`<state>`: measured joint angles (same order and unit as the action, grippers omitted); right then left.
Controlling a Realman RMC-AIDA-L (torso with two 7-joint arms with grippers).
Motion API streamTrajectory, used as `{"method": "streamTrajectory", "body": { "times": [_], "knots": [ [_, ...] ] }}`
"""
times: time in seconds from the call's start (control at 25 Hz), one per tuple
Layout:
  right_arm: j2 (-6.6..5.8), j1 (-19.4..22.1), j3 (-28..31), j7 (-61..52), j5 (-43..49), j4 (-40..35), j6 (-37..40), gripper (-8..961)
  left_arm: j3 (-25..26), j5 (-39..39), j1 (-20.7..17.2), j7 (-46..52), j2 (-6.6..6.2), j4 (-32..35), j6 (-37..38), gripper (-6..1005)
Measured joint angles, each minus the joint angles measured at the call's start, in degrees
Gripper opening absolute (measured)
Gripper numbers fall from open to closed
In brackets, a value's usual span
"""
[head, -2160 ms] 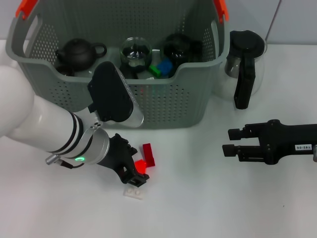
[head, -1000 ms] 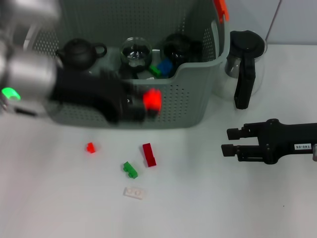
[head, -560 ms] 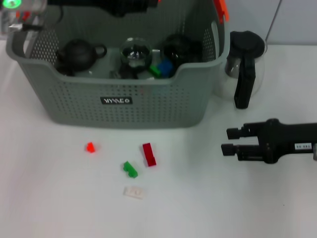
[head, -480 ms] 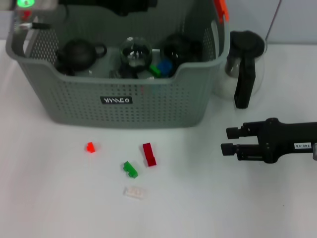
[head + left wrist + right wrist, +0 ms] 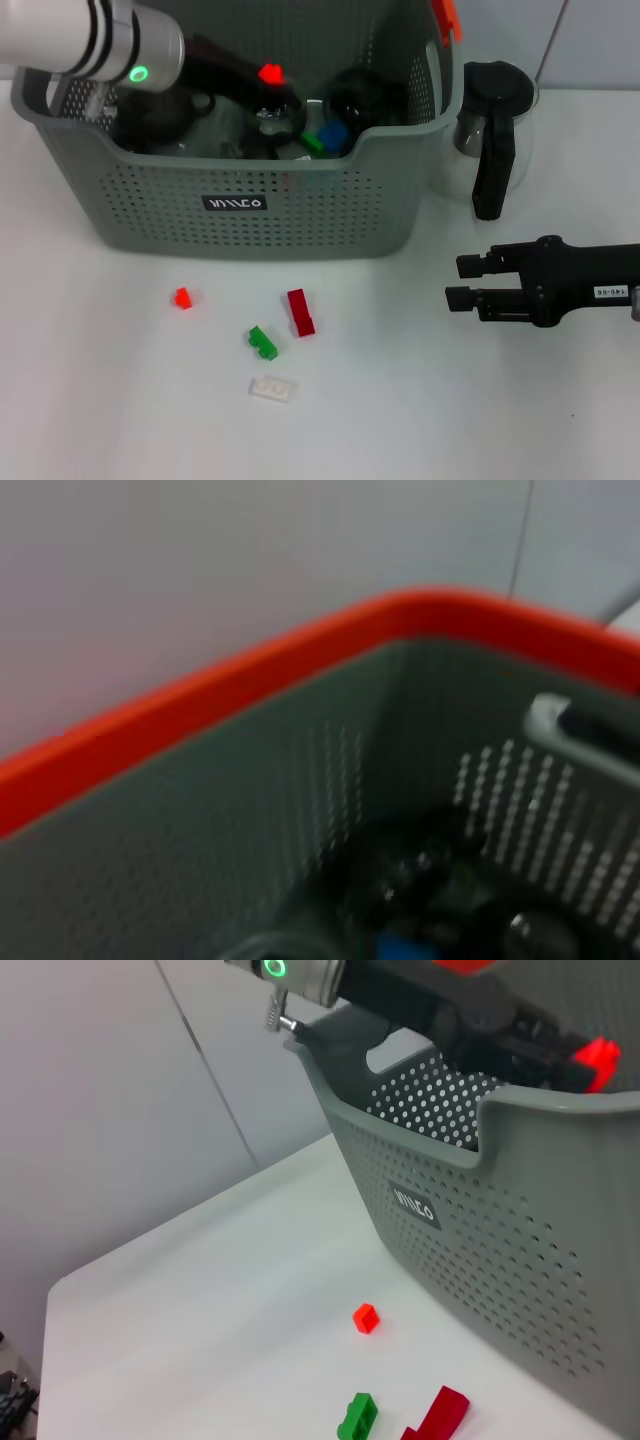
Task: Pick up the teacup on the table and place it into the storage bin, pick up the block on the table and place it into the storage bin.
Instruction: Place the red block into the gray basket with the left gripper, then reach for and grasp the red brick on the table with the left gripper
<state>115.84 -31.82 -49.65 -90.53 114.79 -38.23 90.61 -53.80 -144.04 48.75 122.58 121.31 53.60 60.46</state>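
The grey perforated storage bin (image 5: 300, 205) stands at the back of the table. My left gripper (image 5: 268, 80) reaches over its rim from the left, shut on a small red block (image 5: 270, 73); the same block (image 5: 599, 1054) shows at the fingertips in the right wrist view. A clear glass teacup (image 5: 276, 112) lies inside the bin just below the held block. On the table in front lie a small red block (image 5: 182, 297), a dark red block (image 5: 300, 311), a green block (image 5: 263, 342) and a whitish block (image 5: 272, 388). My right gripper (image 5: 462, 283) rests open at the right.
A black teapot (image 5: 160, 108), a dark cup (image 5: 360, 95) and blue and green blocks (image 5: 325, 138) are also in the bin. A glass coffee pot with a black handle (image 5: 490, 130) stands right of the bin, behind my right gripper.
My left gripper lifted a red block off the table, swung up over the bin's back left, and now hangs inside the bin with it. The right arm stayed put.
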Motion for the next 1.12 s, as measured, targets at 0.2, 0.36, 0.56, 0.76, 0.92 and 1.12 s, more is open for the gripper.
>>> {"method": "streamTrajectory", "body": {
  "times": [0.2,0.36,0.56,0.76,0.92,1.12],
  "knots": [
    [0.01,-0.09,0.00,0.00,-0.01,0.03,0.02,583,0.09,-1.51,-0.18,1.73,1.37,3.79,1.75,432],
    [0.01,-0.09,0.00,-0.05,-0.01,-0.06,0.37,583,1.72,4.57,-4.52,1.70,2.68,15.13,8.70,595],
    [0.01,-0.08,0.00,-0.06,-0.01,-0.20,0.44,583,1.92,18.57,-14.81,2.62,2.79,28.61,17.15,727],
    [0.01,-0.08,0.00,0.20,-0.01,-0.11,0.22,583,1.95,35.74,-26.25,-11.58,2.65,31.18,28.70,796],
    [0.06,-0.21,0.00,-0.03,0.00,-0.22,0.41,583,1.29,37.93,-31.46,-21.25,3.00,28.34,35.87,822],
    [0.09,-0.25,-0.01,-0.08,0.08,0.01,0.44,583,-0.11,32.92,-31.90,-24.21,2.76,22.01,36.24,817]
  ]
}}
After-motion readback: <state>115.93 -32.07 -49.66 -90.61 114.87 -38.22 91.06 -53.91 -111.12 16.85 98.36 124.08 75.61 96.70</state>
